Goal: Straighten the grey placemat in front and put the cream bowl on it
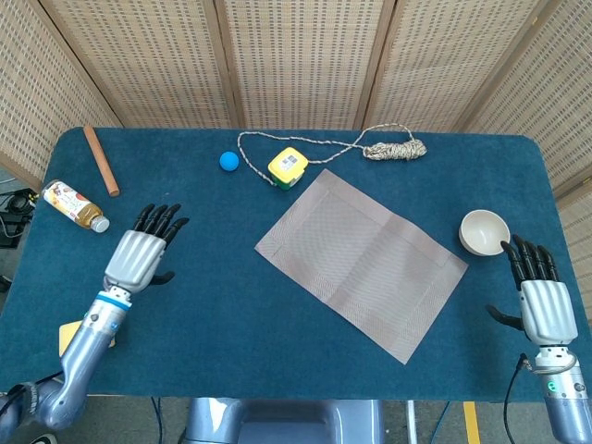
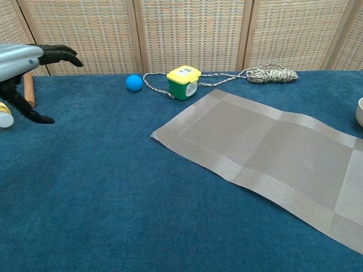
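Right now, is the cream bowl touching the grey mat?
Apart. In the head view, a strip of blue tablecloth shows between the cream bowl and the nearest corner of the grey mat.

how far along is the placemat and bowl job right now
Nothing looks done: the grey woven placemat lies skewed on the blue table. Nothing is held; left hand and right hand are open. The cream bowl sits off the mat. Straightening and placing remain.
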`<state>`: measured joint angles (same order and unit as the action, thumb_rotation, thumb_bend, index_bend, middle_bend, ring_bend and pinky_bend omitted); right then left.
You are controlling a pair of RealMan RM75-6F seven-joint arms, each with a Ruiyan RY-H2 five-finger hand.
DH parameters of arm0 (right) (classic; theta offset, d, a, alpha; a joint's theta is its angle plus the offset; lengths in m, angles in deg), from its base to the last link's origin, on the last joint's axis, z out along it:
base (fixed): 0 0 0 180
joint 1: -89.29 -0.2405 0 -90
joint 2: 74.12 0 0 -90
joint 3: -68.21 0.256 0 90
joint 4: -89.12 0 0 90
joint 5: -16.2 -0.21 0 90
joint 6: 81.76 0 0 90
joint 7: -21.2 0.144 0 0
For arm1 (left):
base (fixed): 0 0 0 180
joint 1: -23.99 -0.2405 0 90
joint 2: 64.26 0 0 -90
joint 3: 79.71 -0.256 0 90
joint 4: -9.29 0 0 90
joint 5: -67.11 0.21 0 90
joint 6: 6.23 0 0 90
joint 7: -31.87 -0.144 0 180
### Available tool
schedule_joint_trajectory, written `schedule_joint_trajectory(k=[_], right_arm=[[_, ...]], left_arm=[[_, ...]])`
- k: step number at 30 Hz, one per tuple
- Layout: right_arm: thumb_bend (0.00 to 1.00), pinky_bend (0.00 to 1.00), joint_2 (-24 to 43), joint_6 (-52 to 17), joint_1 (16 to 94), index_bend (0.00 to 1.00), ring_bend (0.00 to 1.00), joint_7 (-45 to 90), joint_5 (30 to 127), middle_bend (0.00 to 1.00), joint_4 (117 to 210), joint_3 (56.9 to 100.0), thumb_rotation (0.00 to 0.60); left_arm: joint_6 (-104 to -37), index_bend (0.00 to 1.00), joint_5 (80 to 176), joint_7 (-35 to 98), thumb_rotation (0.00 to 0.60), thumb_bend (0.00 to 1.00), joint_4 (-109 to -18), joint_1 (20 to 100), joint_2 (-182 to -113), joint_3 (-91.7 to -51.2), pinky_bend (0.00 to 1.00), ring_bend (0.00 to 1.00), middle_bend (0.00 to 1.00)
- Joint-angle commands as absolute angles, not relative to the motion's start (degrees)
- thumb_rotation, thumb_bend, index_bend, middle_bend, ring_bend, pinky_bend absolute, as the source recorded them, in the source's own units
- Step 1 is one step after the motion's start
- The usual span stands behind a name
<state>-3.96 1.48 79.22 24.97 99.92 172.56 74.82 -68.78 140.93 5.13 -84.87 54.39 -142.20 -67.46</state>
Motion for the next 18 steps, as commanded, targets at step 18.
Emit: schedule_joint_trajectory(k=[18], right_arm=[[0.24, 0.00, -6.21, -0.26, 78.89, 0.07, 0.00, 33.77, 99.80, 0.00, 171.95, 75.46, 0.600]], left_arm=[[-54.63, 0.09, 126.50, -10.51, 0.600, 0.05, -59.28, 74.86, -164.46, -64.85, 0.00, 0.00, 0.00]])
